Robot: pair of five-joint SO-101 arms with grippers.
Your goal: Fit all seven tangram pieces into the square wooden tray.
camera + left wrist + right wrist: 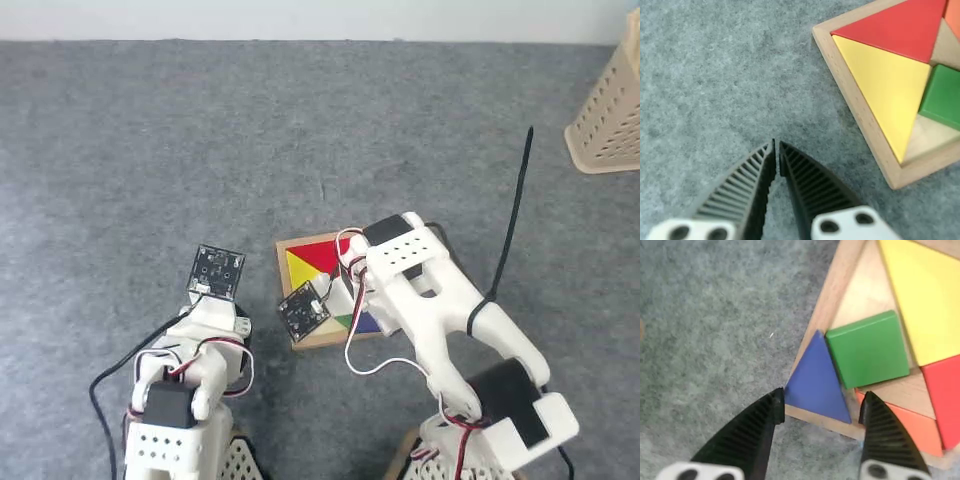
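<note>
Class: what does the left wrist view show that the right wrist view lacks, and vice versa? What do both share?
Left wrist view alone: the left gripper, shut, above grey carpet beside the wooden tray. Right wrist view alone: a blue triangle across the tray rim, between the right gripper's open fingers. Shared: the tray, yellow triangle, red triangle, green square.

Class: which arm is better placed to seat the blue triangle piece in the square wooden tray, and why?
Probably right: right gripper, open, flanks the blue triangle piece overlapping the square wooden tray's rim; left gripper sits shut over carpet.
</note>
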